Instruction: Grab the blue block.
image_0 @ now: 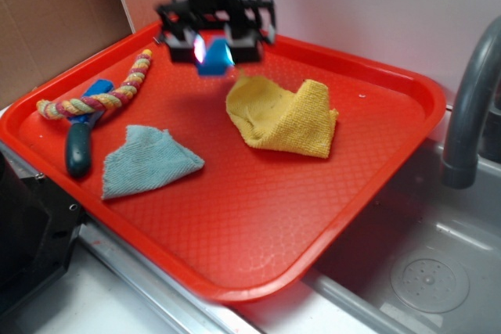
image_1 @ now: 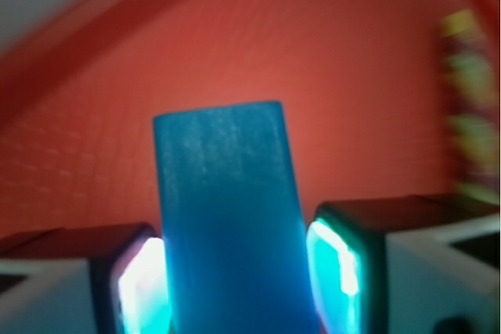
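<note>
1. Far left on the red tray (image_0: 258, 256) lies one braided rope toy (image_0: 98, 99), and just beneath it one tool with a dark handle (image_0: 78, 146); the two overlap near the tool's blue head.
2. Next comes one pale blue cloth (image_0: 145, 162), folded into a rough triangle, apart from the rope and the tool.
3. Near the back rim, the gripper (image_0: 211, 48) is clamped on the one blue block (image_0: 213, 56), which sits between its two lit pads. The block hangs above the tray.
4. In the wrist view the block (image_1: 227, 217) fills the gap, with a pad (image_1: 337, 271) pressed against each side face and its far end sticking out ahead.
5. The block looks rigid, light and smooth-faced, so it should not deform. The flat opposite sides are the sensible place to hold; a smooth face could slip if the squeeze is weak.
6. Right of the block lies one crumpled yellow cloth (image_0: 286, 115), close by it.
7. Far right, off the tray, stands one grey faucet (image_0: 470, 107) over a sink.
</note>
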Action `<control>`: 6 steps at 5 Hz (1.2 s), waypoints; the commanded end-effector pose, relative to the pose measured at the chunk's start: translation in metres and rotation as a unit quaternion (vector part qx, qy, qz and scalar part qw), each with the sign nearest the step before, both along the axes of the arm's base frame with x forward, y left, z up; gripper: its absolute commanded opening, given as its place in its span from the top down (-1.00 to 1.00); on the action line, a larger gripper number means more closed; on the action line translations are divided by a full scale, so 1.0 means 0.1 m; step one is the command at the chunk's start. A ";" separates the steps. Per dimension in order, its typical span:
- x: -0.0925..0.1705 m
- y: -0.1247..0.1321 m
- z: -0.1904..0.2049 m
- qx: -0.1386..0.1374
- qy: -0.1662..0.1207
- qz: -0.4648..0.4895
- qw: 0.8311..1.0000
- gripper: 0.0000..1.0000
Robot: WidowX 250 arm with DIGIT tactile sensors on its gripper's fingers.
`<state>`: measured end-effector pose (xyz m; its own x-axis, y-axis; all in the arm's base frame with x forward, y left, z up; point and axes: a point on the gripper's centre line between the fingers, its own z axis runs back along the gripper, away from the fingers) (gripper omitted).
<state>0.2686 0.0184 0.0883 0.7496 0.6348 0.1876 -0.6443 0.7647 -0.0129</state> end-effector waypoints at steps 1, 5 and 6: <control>-0.30 0.05 0.79 0.025 -0.056 0.026 0.998 1.00; -0.25 -0.34 1.04 -0.080 -0.020 -0.195 0.977 1.00; -0.30 -0.32 1.03 -0.084 -0.026 -0.198 0.976 1.00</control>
<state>0.2385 -0.0190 0.1783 0.9429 0.3137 0.1119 -0.2938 0.9417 -0.1642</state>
